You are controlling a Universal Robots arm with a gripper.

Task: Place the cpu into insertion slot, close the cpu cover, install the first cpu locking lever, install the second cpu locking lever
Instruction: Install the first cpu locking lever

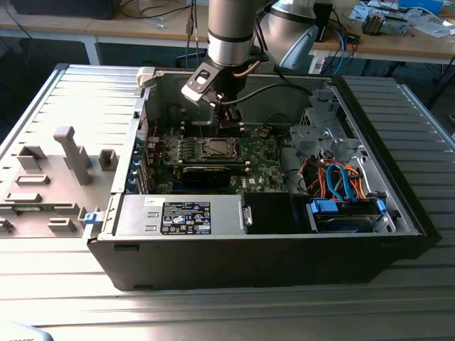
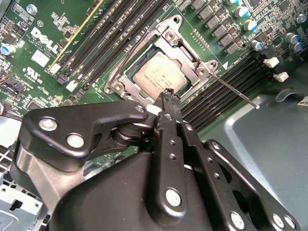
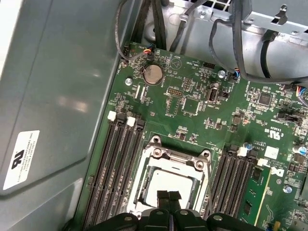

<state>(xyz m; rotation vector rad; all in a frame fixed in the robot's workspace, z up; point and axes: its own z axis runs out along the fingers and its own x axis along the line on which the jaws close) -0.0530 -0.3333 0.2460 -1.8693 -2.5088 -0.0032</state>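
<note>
Saw the gripper hanging low over the green board inside the case. Saw the arm above it, pointing down. Saw two black fingers pressed together at the tips, shut tight, with nothing held between them.

Found the cpu right past the fingertips, lying flat in the slot. Could not tell touching from hanging just above the chip's near edge. Saw the cover lying down around the cpu, with the pale grey chip top showing through the square window.

Spotted a thin lever just beside the fingertips, sticking out from one corner of the cover. Saw it slanting across long black memory slots toward bare grey metal. Could not tell hooked down from loose. Counted memory slots on both sides of the gripper, with the slot in between the two rows.

Noticed a round silver battery farther out on the board, past the cpu from the gripper. Saw black cables beyond that, well away from the fingers. Saw a white sticker on the grey wall off to one side. Spotted blue cables in a far corner of the case, well apart from the gripper. Saw a grey holder outside the case, far from the gripper, on the exterior view's left.
</note>
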